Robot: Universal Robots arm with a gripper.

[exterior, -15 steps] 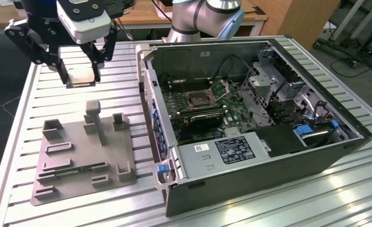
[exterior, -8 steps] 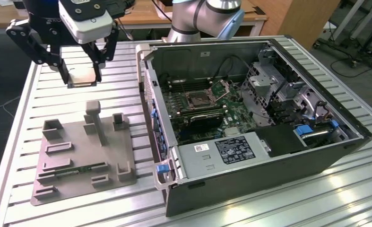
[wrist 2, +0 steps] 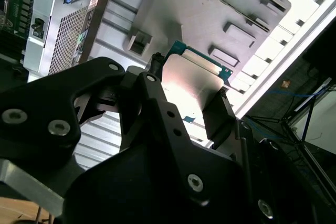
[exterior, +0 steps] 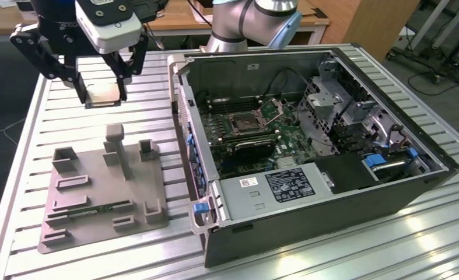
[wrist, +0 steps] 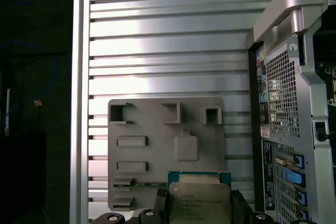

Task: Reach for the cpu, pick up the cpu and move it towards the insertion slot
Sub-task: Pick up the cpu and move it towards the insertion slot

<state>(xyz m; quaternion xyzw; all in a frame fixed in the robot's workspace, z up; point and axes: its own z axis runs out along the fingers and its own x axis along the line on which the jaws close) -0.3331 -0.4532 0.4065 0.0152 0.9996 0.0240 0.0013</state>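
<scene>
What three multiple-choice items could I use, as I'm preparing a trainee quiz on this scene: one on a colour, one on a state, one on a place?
1. The tray on the table is:
A) grey
B) blue
C) red

2. The computer case is:
A) shut on all sides
B) open, its inside showing
C) wrapped in foil

3. The cpu is:
A) lying in the tray
B) inside the computer case
C) held in the gripper, clear of the table

Answers:
1 A: the moulded tray is grey in both wrist views.
2 B: the exterior view shows the green circuit board inside.
3 C: the gripper clamps the cpu's edges in both wrist views.
</scene>
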